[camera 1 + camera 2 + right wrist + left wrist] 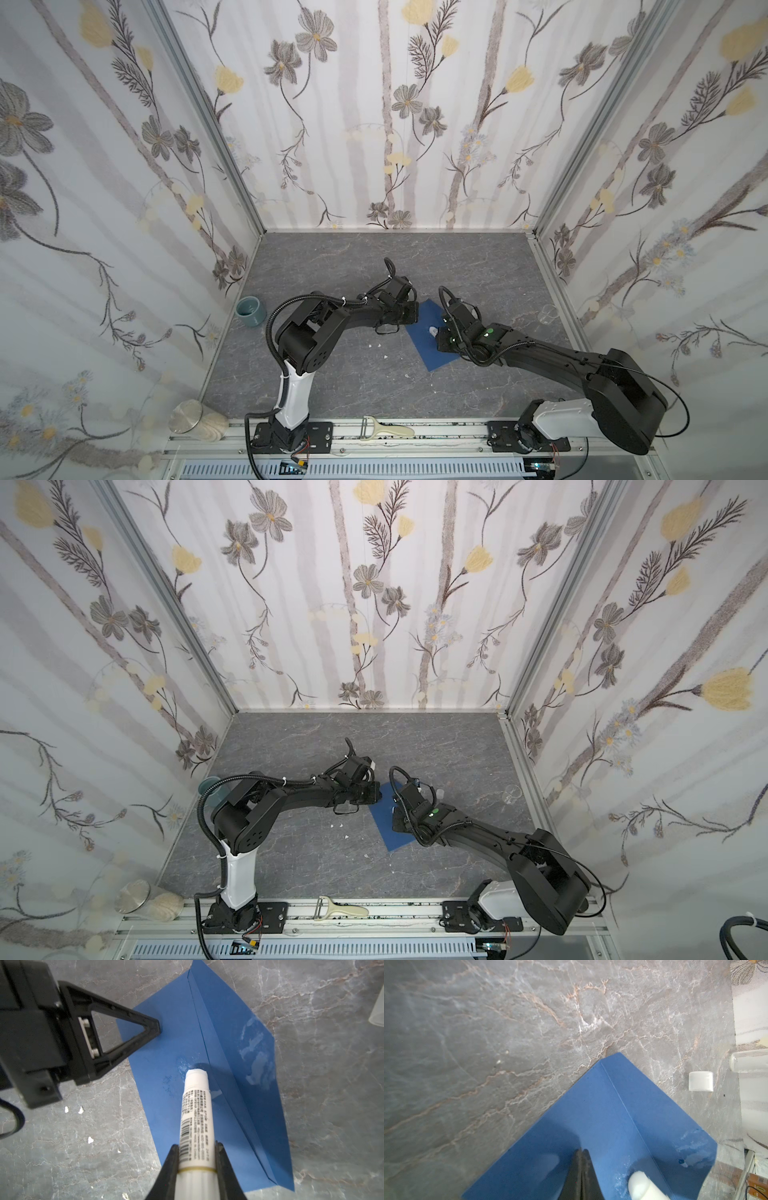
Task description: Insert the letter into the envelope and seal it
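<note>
The blue envelope [428,351] [388,835] lies flat on the grey marble table. Its pointed flap [245,1043] is folded open and carries pale glue smears. My left gripper [581,1150] [155,1026] is shut, with its tip pressed down on the envelope's body [591,1115]. My right gripper [196,1145] is shut on a white glue stick [196,1109] [641,1186]. The stick's tip touches the envelope beside the flap's fold line. The letter is hidden from every view.
A white cap [701,1081] lies on the table past the flap, near a clear glass [549,312] by the right wall. A blue-grey cup [250,311] stands at the left wall. A jar [195,419] and a peeler [384,428] lie at the front rail. Small white crumbs [376,345] dot the table.
</note>
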You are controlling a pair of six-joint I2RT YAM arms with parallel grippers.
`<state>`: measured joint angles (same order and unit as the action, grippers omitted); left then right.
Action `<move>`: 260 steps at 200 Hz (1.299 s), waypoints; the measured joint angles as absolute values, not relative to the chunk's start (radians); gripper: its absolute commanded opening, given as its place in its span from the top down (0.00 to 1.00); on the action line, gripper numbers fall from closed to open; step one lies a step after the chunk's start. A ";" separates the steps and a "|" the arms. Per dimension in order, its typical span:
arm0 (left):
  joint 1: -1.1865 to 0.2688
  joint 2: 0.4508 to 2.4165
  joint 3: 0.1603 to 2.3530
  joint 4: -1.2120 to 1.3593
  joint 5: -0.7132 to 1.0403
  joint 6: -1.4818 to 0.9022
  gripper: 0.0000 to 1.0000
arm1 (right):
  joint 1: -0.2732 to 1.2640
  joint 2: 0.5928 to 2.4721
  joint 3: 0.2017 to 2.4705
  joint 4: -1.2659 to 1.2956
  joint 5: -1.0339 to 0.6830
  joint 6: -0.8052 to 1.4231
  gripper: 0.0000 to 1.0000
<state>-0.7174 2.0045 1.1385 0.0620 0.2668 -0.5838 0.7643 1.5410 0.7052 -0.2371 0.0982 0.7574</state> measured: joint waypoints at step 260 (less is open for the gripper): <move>-0.731 1.974 1.098 0.063 0.262 -0.613 1.00 | 0.766 1.511 0.676 -0.223 0.082 0.789 1.00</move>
<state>-0.7311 1.9739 1.0977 0.0628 0.2619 -0.6132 0.7662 1.5108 0.6758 -0.2230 0.0818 0.7891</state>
